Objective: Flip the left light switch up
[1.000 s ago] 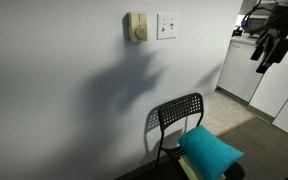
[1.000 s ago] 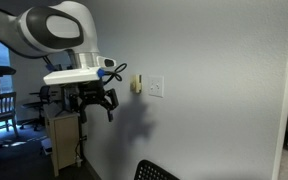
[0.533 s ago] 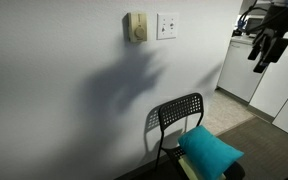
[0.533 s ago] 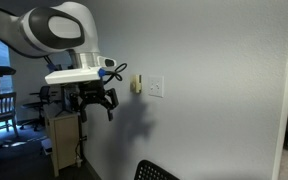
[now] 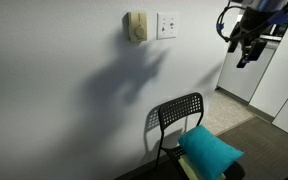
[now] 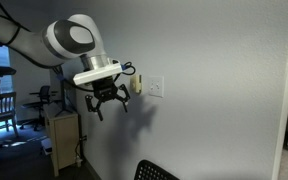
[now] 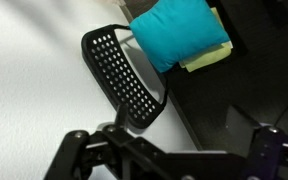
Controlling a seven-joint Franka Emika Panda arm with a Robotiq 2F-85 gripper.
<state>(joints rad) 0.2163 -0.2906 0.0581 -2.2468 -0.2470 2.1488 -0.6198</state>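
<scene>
target: the left light switch (image 5: 163,25) sits in a white two-gang wall plate (image 5: 167,25), high on the grey wall; its toggle is too small to read as up or down in either exterior view. No bench in this scene, so the wall is the only reference.
neighbours: a beige dial unit (image 5: 136,27) is just beside the plate on one side; the right-hand toggle (image 5: 171,25) is just beside the target on the other.
gripper: the gripper (image 5: 243,44) hangs in the air, well apart from the plate in an exterior view; from the opposite side the gripper (image 6: 111,100) appears near the plate (image 6: 156,88) and below it.
fingers: apart, nothing held.
wrist view: shows only a black mesh chair (image 7: 129,78) with a teal cushion (image 7: 179,32) below; the plate is not in it, so it gives no guidance yet.
risk 1: fingers this spread may catch both toggles, or the right one alone.
risk 2: approach from the wrong height pushes the toggle down or only presses the plate.
risk 3: sideways drift could bump the dial unit.
risk 4: too hard a push against the wall could stall the arm.
</scene>
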